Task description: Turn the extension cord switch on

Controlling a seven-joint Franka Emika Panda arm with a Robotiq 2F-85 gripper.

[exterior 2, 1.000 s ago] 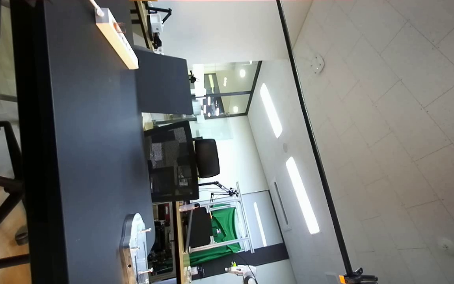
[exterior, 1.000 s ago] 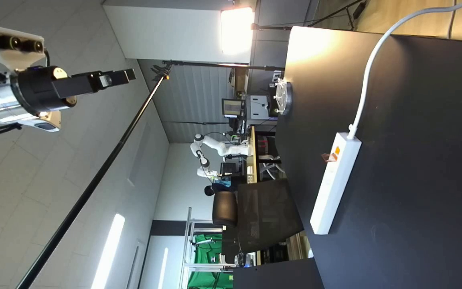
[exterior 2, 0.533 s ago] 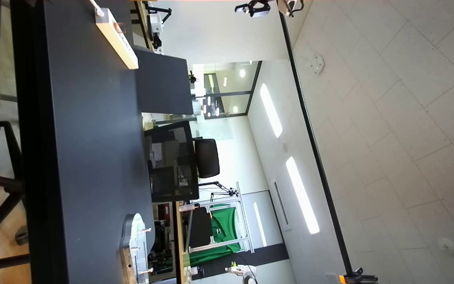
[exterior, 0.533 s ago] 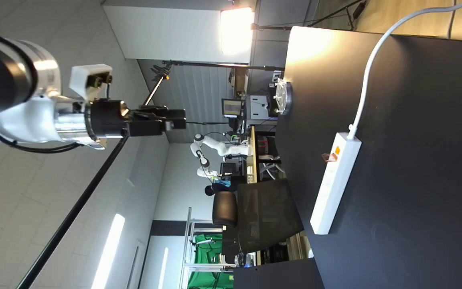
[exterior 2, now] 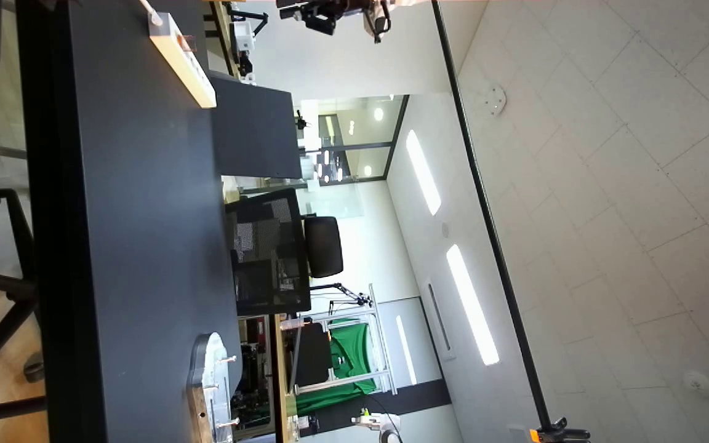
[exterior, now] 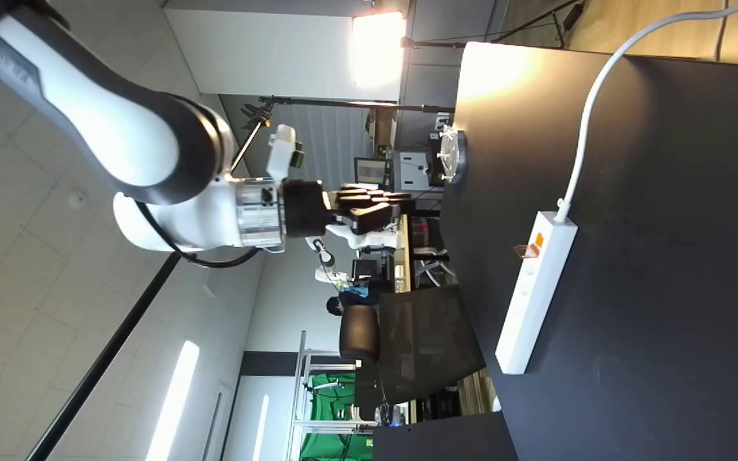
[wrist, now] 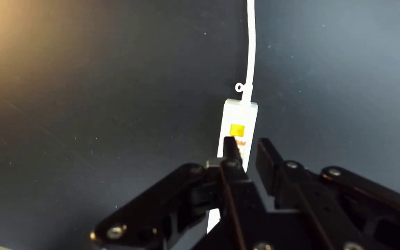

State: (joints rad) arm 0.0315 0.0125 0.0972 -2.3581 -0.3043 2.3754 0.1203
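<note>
Wrist view shows the extension cord (wrist: 239, 114) partly hidden behind the tool (wrist: 246, 146), jaws apart.

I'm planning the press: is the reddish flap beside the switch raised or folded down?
Raised. In one exterior view the reddish flap stands out from the white strip; the wrist view shows the switch uncovered.

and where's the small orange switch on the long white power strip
Right of centre in an exterior view, the orange switch is on the white strip, between its white cable and a translucent orange flap.
</note>
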